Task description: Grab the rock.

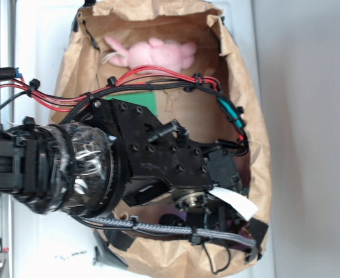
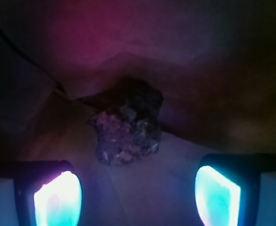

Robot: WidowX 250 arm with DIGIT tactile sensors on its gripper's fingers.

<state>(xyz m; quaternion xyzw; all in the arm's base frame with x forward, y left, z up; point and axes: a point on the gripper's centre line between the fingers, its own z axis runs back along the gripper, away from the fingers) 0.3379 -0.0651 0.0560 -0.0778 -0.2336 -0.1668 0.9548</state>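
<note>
One rock (image 2: 128,127) is seen lying on the brown paper (image 1: 256,145), just beyond the gripper (image 2: 138,193), whose jaws stand apart; one pink plush (image 1: 155,53) and one green block (image 1: 146,99) lie farther off.

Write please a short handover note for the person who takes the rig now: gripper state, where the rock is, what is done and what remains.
Gripper: open, holding nothing, low inside the brown paper bag.
Rock: on the bag floor, ahead of the two fingers, roughly centred between them, not touched.
Pink plush: far end of the bag, away from the gripper.
Done: approach and alignment.
Left: advance, close on the rock, lift.
</note>
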